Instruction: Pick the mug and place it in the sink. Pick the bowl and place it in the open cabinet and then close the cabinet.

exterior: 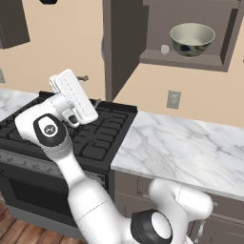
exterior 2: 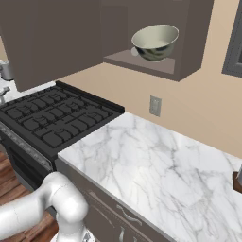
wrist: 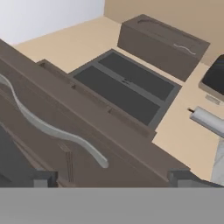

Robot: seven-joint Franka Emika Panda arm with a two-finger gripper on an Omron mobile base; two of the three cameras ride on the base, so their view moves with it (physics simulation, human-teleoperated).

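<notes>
**Bowl shelved, cabinet door wide open**

The bowl (exterior: 192, 39) sits inside the cabinet (exterior: 190, 61), near the shelf's front lip. The open door (exterior: 121, 47) juts out over the stove (exterior: 102, 136), and the marble counter (exterior: 181, 143) lies bare. The gripper (wrist: 113, 177) faces the door's curved silver handle (wrist: 52, 129), jaws spread wide, holding nothing. No writing is readable.
</notes>
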